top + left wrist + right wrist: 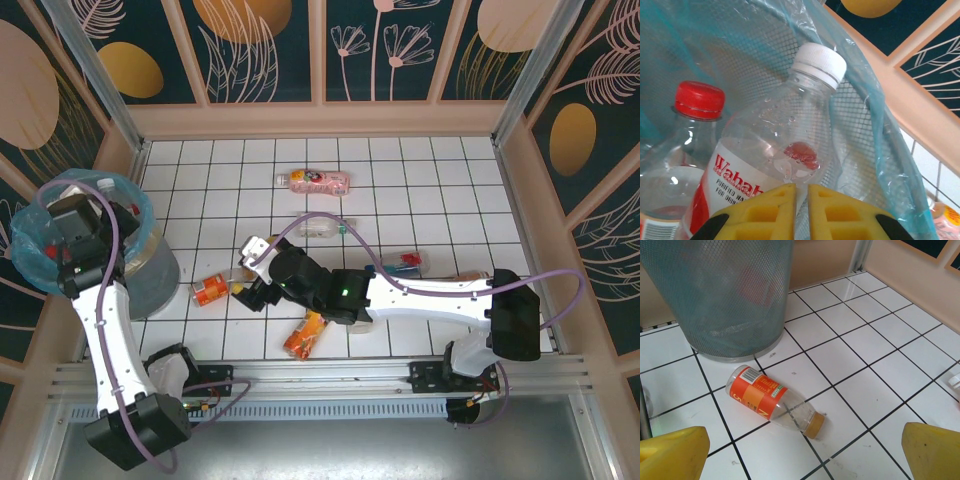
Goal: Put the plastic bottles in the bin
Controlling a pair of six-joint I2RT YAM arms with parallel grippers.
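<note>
White tiles with dark grout lines make up the worktop (pixel 400 160), fenced by pale walls under floral panels. At its left edge stands the mesh bin (pixel 150 272), lined with a blue bag. The left hand (pixel 801 194) hangs over the bin's mouth, its yellow pads drawn together to a thin slit and apparently clamping nothing, though their inner faces are hidden. Below it, inside the bin, lie a white-capped Wahaha bottle (pixel 775 150) and a red-capped bottle (pixel 670 155).

The right hand (pixel 805 454) hovers with its fingers spread wide, near an orange-labelled bottle (pixel 765 397) that lies on its side just beside the foot of the bin. A pink bottle (pixel 315 181), a clear one (pixel 325 228), a red-labelled one (pixel 405 263) and another orange one (pixel 305 335) lie scattered on the tiles.

The step in hand looks like the pick of that orange-labelled bottle. It lies diagonally, so the wrist should turn until the fingers close across its width. They should come down over the label, not the tapering neck, since a round bottle may roll. The finger nearest the bin must clear the mesh, and the left arm should leave the bin's mouth first.
</note>
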